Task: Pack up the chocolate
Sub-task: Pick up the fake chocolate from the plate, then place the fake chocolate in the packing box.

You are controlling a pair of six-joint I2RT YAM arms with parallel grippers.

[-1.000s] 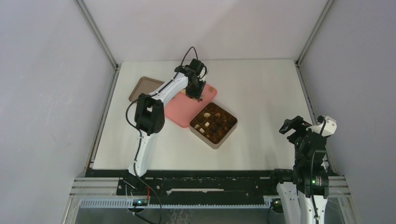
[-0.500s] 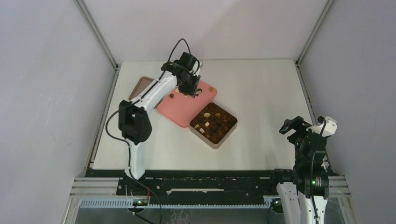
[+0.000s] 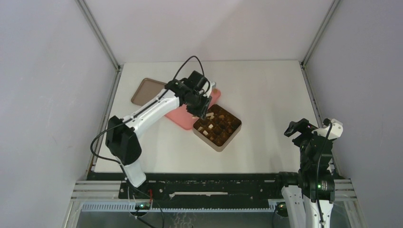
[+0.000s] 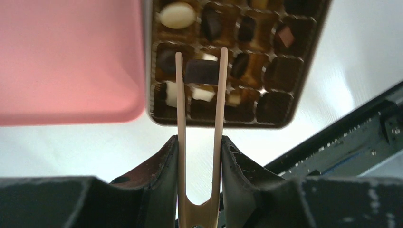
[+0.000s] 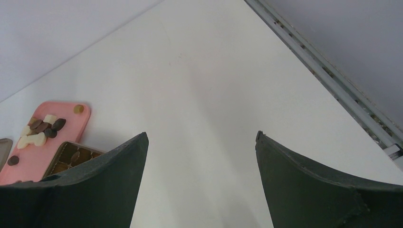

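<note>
Your left gripper (image 4: 199, 142) is closed on the tongs (image 4: 179, 109), its fingers (image 4: 164, 164) pressing on both wooden arms low down near the hinge. Between the tong tips sits a dark piece (image 4: 202, 71), squarish, apparently pinched by its two sides, and it hangs over the near rows of the tin (image 4: 252, 124). Several cells already hold chocolate, dark, brown and cream. More chocolate (image 5: 43, 128) lies loose on the pink tray (image 4: 71, 61), which sits just beside the tin on the far side.

Expect each piece to be very light, rigid and brittle at the edges, with a smooth coat that slides easily against wood. The tongs are thin and springy, so the grip at the tips is likely weak: squeeze only enough to keep the piece from twisting. Take hold across the widest part, on opposite flat or long sides, not at a corner or rounded end where it could squirt out. Oval pieces probably want the tips across the short axis. Lower each piece straight into its cell, since the cells look barely larger than a piece and a tilted one may jam on the divider.

Your right gripper (image 5: 201, 137) is spread wide and holds nothing, hanging above the bare table (image 5: 199, 71) well apart from the tin.
</note>
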